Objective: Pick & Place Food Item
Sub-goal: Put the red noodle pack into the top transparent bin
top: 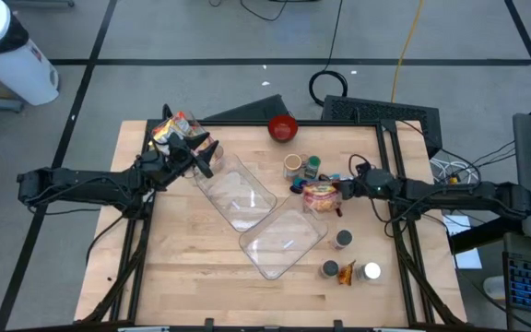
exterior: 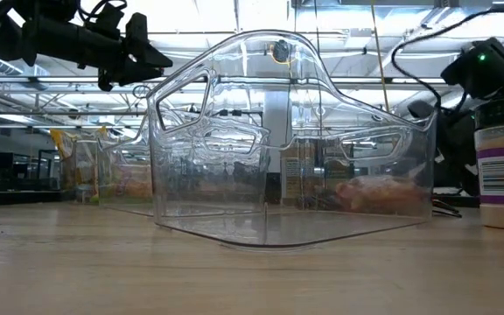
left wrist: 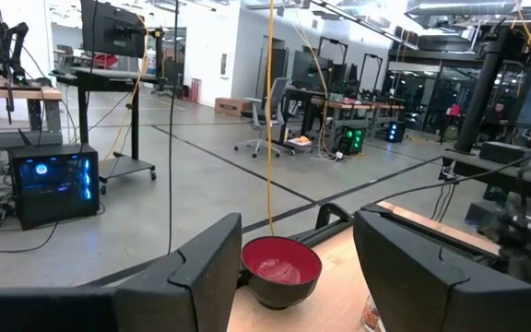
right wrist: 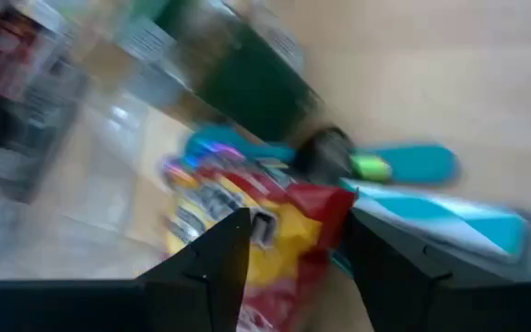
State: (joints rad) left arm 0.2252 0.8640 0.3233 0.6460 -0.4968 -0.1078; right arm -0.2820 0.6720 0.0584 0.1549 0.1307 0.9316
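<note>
- High view: even overhead light, soft short shadows on the wooden table (top: 192,267); sharp throughout.
- Low view: ceiling strip lights glare through the clear container (exterior: 278,149), whose curved walls warp the room behind.
- Left wrist view: bright, crisp room.
- Right wrist view: heavy motion blur smears the snack bag (right wrist: 265,231).

I see the open clamshell container (top: 261,219) at the middle of the counter (top: 182,277); the snack bag (top: 321,197) lies just right of it; the bowl (top: 283,127) sits behind, near the far edge; small jars (top: 343,239) stand right of the container.
</note>
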